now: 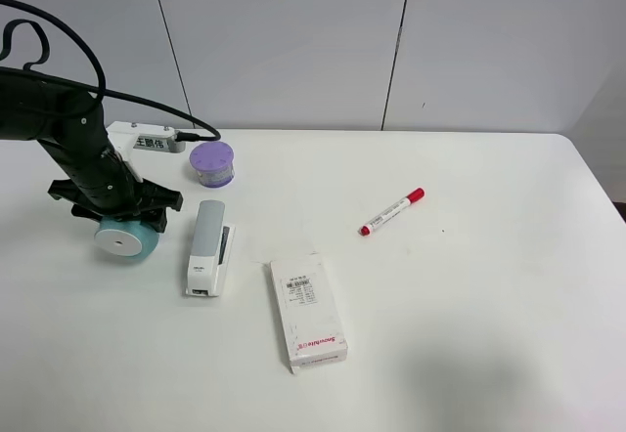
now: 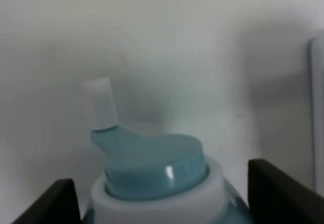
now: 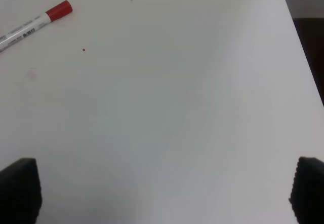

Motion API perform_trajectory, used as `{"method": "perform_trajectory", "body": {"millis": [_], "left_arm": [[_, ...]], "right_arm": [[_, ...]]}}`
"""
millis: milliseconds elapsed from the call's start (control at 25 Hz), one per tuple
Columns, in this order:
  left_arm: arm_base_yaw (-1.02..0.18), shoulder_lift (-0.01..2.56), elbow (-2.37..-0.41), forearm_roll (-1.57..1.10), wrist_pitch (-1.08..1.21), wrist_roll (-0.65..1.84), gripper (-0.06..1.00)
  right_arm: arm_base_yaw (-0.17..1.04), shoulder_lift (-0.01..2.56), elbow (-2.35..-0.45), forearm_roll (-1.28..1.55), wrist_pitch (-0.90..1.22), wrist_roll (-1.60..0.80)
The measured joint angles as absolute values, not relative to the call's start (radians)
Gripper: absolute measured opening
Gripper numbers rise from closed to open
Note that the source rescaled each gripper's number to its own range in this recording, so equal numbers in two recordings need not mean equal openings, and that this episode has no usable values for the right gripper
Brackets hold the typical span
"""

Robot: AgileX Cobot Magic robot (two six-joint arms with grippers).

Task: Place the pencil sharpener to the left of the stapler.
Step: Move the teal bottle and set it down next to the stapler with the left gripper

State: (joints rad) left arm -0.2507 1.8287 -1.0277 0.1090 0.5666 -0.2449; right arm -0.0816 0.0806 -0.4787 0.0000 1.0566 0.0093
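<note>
The teal pencil sharpener shows its white round face just left of the stapler, a long grey-topped, white-based one lying lengthwise. My left gripper comes down on it from behind and is shut on it. In the left wrist view the sharpener fills the space between the two dark fingers, with its white spout pointing away. A pale edge at the side of that view may be the stapler. My right gripper is open above bare table and does not show in the exterior high view.
A purple round container stands behind the stapler, next to a white and grey labelled block. A white labelled box lies in front, right of the stapler. A red-capped marker lies mid-table. The table's right edge is near my right gripper.
</note>
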Motion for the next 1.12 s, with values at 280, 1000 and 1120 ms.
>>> {"method": "perform_trajectory", "body": {"millis": [280, 1000, 1120], "left_arm": [[-0.251, 1.881, -1.028, 0.106, 0.542, -0.245, 0.00], [-0.251, 1.916, -1.028, 0.055, 0.514, -0.245, 0.00], [-0.251, 1.919, -1.028, 0.052, 0.514, -0.245, 0.00]], "right_arm": [[-0.082, 0.081, -0.479, 0.000, 1.057, 0.009], [-0.082, 0.081, -0.479, 0.000, 1.057, 0.009], [-0.082, 0.081, -0.479, 0.000, 1.057, 0.009]]}}
